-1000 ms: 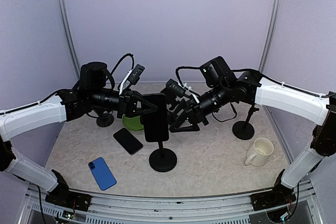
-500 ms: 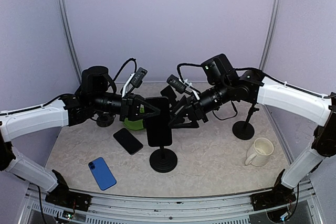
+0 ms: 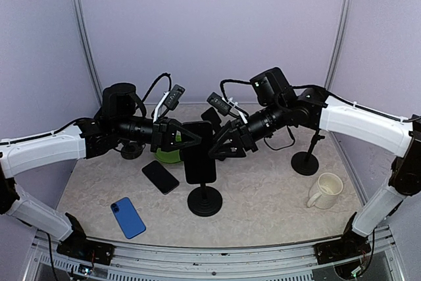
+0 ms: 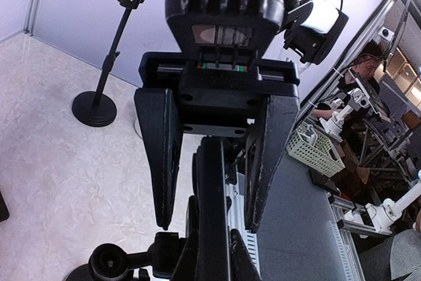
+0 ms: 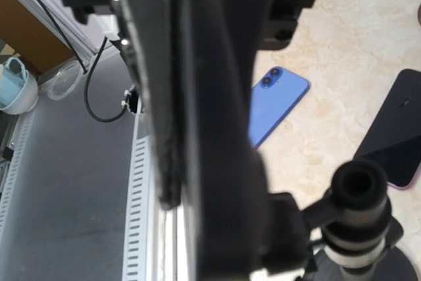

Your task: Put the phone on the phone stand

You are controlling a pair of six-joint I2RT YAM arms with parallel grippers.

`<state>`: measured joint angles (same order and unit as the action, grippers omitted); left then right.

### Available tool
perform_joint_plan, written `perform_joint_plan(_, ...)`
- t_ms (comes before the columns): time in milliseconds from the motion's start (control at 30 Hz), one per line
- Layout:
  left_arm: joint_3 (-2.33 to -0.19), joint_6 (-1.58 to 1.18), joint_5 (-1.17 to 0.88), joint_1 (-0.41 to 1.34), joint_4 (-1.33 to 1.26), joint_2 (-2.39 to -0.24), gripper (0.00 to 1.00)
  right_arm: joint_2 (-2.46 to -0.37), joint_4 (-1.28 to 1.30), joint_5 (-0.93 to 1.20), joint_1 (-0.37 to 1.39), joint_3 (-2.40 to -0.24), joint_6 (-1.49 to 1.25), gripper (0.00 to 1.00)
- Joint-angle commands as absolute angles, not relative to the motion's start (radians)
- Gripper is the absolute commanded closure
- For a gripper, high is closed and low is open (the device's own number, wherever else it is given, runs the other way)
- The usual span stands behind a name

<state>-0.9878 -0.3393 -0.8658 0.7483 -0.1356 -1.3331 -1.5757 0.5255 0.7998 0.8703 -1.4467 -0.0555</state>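
The phone (image 3: 198, 153) stands upright on the stand (image 3: 204, 201), its dark face toward the near edge of the table and its lower end above the stand's round base.

The left gripper (image 3: 191, 139) reaches in level from the stand's left. In the left wrist view the phone (image 4: 212, 228) shows edge-on between the fingers (image 4: 164, 156), and the jaws are closed on it.

The right gripper (image 3: 217, 149) comes in from the stand's right, at the phone's other edge. From above its jaws look parted. In the right wrist view the phone (image 5: 223, 129) fills the middle of the frame as a dark blur, and contact cannot be told there.

A black phone (image 3: 160, 176) lies flat just left of the stand, and a blue phone (image 3: 127, 217) lies further left and nearer the table's front. A green bowl (image 3: 168, 156) sits behind and left of the stand, under the left gripper. A mug (image 3: 325, 190) stands well to the stand's right, with a second stand (image 3: 305, 162) behind it.
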Motion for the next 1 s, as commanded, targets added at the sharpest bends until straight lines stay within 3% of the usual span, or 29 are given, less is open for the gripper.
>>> perform_joint_plan(0,-0.983,-0.343,-0.838,0.755,-0.179,-1.345,1.00,-1.594,0.531,0.793,0.876,-1.456,-0.077,0.54)
perform_joint_plan(133,-0.987,-0.344,-0.830,0.755,-0.172,-1.344,0.98,-1.606,0.533,0.807,0.877,-1.464,-0.073,0.77)
perform_joint_plan(200,-0.993,-0.344,-0.792,0.757,-0.152,-1.343,0.87,-1.607,0.528,0.815,0.877,-1.466,-0.070,0.90)
perform_joint_plan(300,-1.018,-0.315,-0.693,0.765,-0.083,-1.330,0.54,-1.609,0.538,0.791,0.876,-1.490,-0.054,1.00)
perform_joint_plan(333,-1.030,-0.304,-0.656,0.769,-0.059,-1.321,0.33,-1.609,0.543,0.777,0.877,-1.503,-0.047,1.00)
perform_joint_plan(367,-1.038,-0.295,-0.630,0.771,-0.041,-1.308,0.06,-1.609,0.548,0.764,0.874,-1.513,-0.040,1.00)
perform_joint_plan(400,-1.043,-0.294,-0.609,0.773,-0.031,-1.293,0.02,-1.609,0.547,0.756,0.870,-1.524,-0.035,1.00)
perform_joint_plan(733,-1.075,-0.274,-0.417,0.775,0.070,-1.100,0.01,-1.604,0.531,0.734,0.761,-1.637,-0.039,1.00)
perform_joint_plan(967,-1.096,-0.343,-0.203,0.775,0.125,-1.081,0.01,-1.602,0.574,0.717,0.643,-1.732,-0.013,1.00)
